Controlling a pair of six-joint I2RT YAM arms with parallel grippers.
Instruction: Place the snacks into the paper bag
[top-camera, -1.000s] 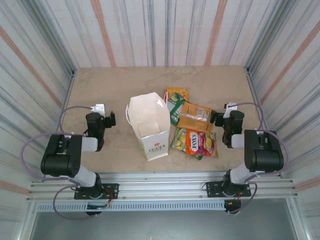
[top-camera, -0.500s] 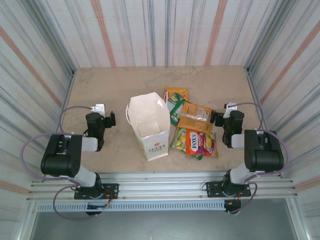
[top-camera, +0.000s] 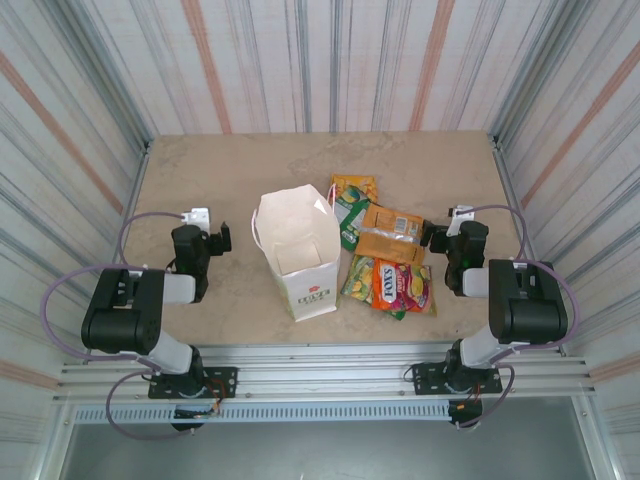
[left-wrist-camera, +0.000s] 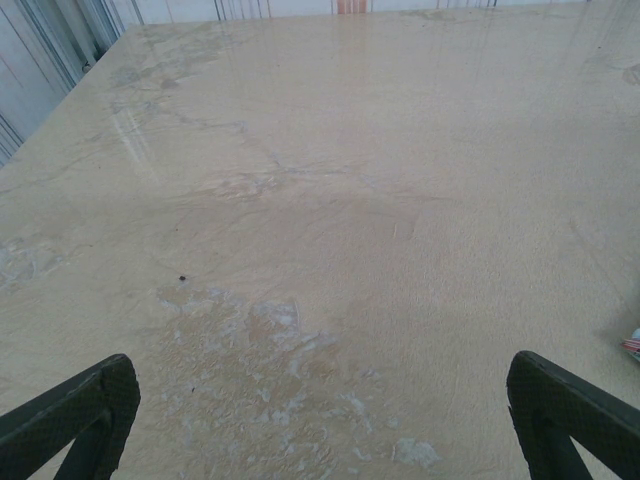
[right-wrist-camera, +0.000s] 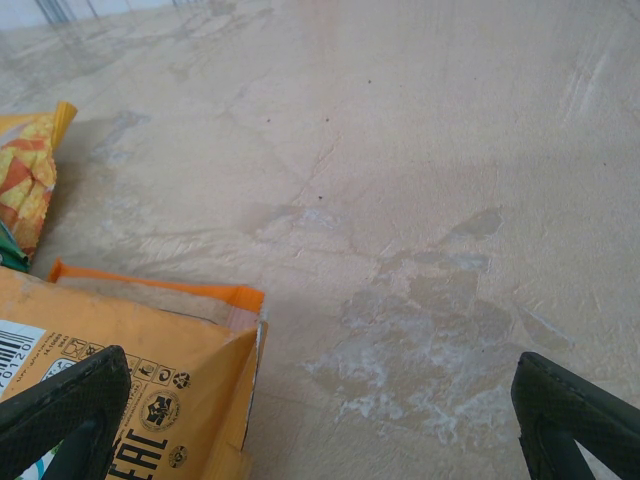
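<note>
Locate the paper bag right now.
In the top view, the paper bag stands upright near the middle of the table, with the snacks lying just to its right.

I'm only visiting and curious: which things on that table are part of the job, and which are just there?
Part of the job:
- paper bag, upright and open
- orange packet
- FOX'S packet
- yellow packet
- green packet

Just there:
- table
- striped walls
- metal rail

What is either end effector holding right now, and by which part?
Nothing is held. The left end effector is open over the table; the right end effector is open with its gap empty, the orange snack packet lying beside it.
</note>
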